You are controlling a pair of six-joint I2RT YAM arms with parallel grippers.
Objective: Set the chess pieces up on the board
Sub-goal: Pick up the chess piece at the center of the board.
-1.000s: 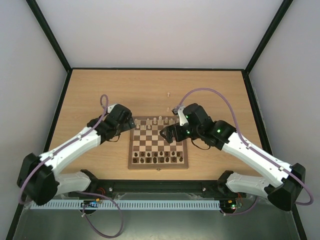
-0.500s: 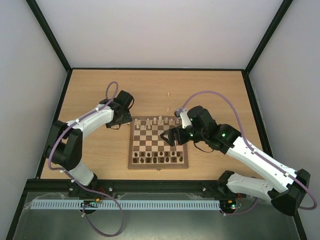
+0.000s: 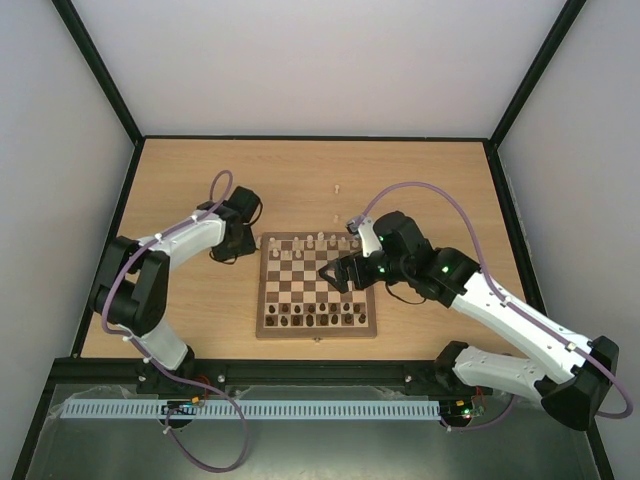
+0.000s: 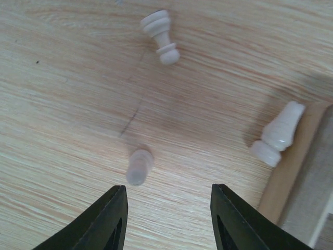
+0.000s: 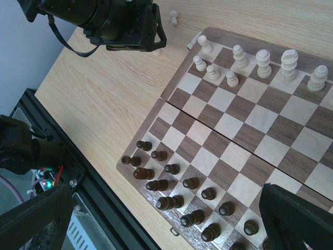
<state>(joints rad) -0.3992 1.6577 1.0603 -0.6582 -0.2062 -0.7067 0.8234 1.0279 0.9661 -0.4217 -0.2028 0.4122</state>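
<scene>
The board [image 3: 317,331] lies in the middle of the table, dark chessmen [image 3: 315,318] along its near rows and cream chess pieces [image 3: 320,240] on its far rows. My left gripper [image 3: 232,245] hovers low over the bare table just left of the board's far corner. Its jaws are open with nothing between them. A small cream pawn [image 4: 139,166] stands just ahead of the left finger [image 4: 106,221]. Another pawn [image 4: 161,36] lies on its side farther off. A taller cream piece [image 4: 278,134] leans by the board's border [image 4: 291,172]. My right gripper [image 3: 335,272] hangs wide open above the board, holding nothing.
A loose cream piece [image 3: 339,188] lies on the table beyond the board. In the right wrist view the dark chessmen [image 5: 171,187] crowd the board's near corner, cream pieces [image 5: 239,54] line the far rows, and the table's black edge rail [image 5: 78,172] runs close by.
The left arm has folded its elbow up and shifted its gripper slightly left and away from the board. Its jaws have narrowed. The right gripper has barely drifted.
</scene>
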